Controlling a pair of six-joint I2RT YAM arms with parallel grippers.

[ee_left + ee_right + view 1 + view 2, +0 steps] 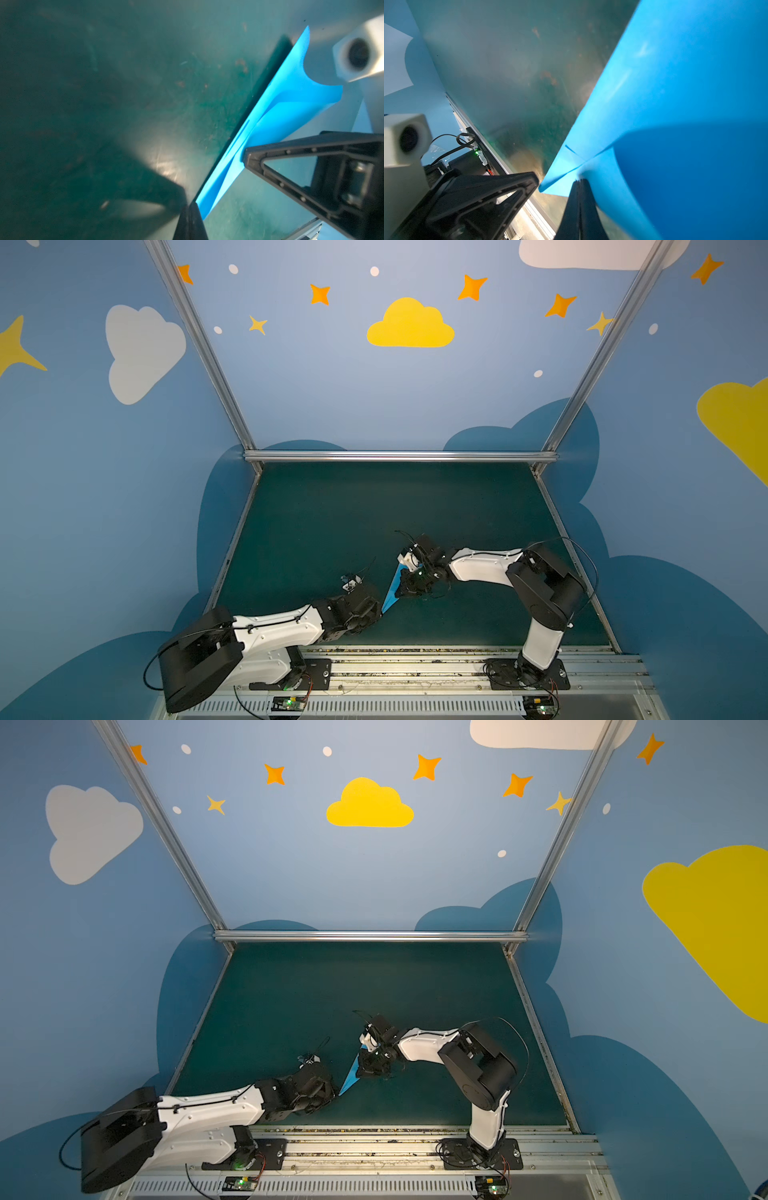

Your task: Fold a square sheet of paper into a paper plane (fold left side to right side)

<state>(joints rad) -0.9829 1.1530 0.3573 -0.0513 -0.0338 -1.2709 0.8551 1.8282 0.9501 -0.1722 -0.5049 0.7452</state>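
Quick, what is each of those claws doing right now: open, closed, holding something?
Left gripper: closed, pinching the pointed end of the folded blue paper.
Right gripper: closed, pinching the same paper farther along.

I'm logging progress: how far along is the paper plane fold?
Mostly done: the sky-blue paper sheet already forms a slim, layered, pointed dart. In hand: the left tool pinches its tip and the right tool grips farther up, both shut. Remaining: one flap curls loose, so likely a final crease.
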